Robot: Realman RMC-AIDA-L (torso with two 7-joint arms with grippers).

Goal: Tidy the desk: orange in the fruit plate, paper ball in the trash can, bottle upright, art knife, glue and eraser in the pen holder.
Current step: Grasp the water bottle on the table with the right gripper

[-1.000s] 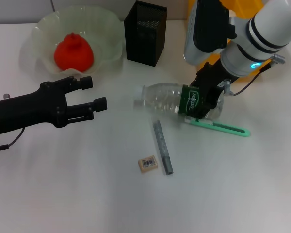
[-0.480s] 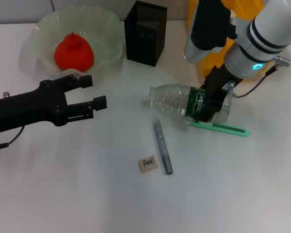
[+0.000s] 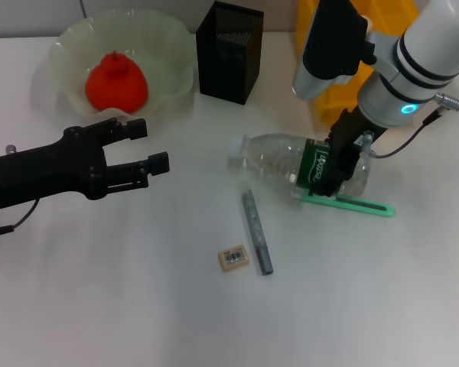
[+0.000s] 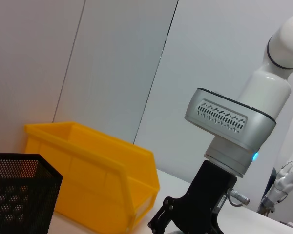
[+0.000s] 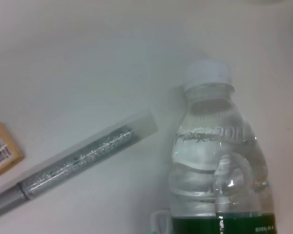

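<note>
A clear bottle (image 3: 279, 159) with a green label lies on its side on the white desk, cap pointing left; the right wrist view shows the same bottle (image 5: 217, 161). My right gripper (image 3: 330, 164) is shut on it at the label. A green art knife (image 3: 350, 202) lies just under the bottle. The grey glue stick (image 3: 256, 233) and small tan eraser (image 3: 233, 257) lie in front. The orange (image 3: 116, 80) sits in the fruit plate (image 3: 176, 46). The black mesh pen holder (image 3: 229, 50) stands behind. My left gripper (image 3: 151, 145) hovers open at the left. The paper ball is out of view.
A yellow bin (image 3: 330, 99) stands behind the right arm at the desk's back right, and the left wrist view shows the yellow bin (image 4: 88, 165) next to the pen holder (image 4: 19, 195). The glue stick (image 5: 83, 158) and eraser (image 5: 2, 153) lie close to the bottle's cap.
My right gripper has drawn the bottle to the right, so the cap now sits farther right. The left arm, glue, eraser and knife have not moved.
</note>
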